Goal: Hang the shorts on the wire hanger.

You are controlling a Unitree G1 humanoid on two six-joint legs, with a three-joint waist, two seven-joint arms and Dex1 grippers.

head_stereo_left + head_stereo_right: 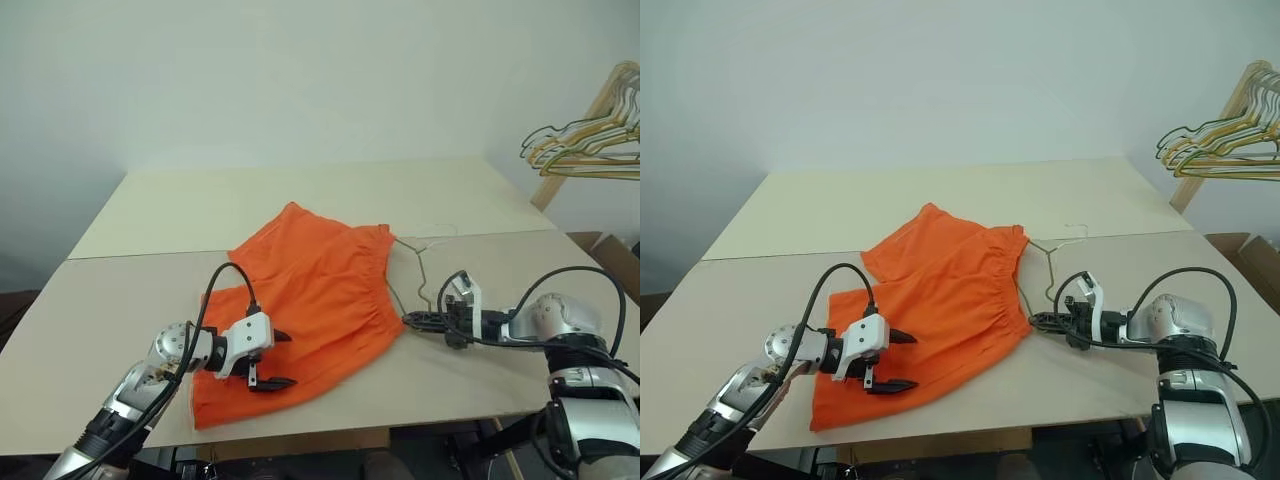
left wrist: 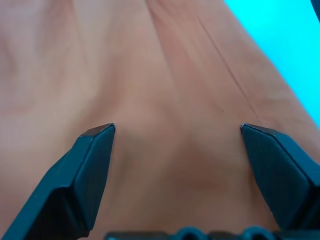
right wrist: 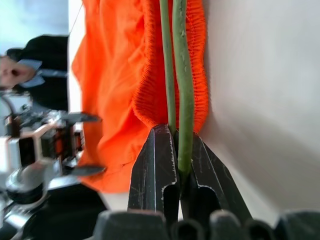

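The orange shorts (image 1: 320,290) lie flat in the middle of the table, waistband toward my right. Over their near left corner my left gripper (image 1: 290,360) hovers open, with the fabric (image 2: 170,75) spread beneath its two fingers. The thin green wire hanger (image 3: 181,75) lies along the waistband edge, partly tucked under the cloth, and its neck (image 1: 421,252) shows on the table beyond. My right gripper (image 1: 410,320) is shut on the hanger's wire right at the near corner of the waistband. In the right wrist view the wire runs straight out from between the fingers (image 3: 155,165).
The beige table (image 1: 150,290) has a seam across it under the far part of the shorts, and its front edge is just below my arms. A bunch of pale wire hangers (image 1: 585,145) hangs on a wooden rack at the far right. A cardboard box (image 1: 615,255) stands beside the table.
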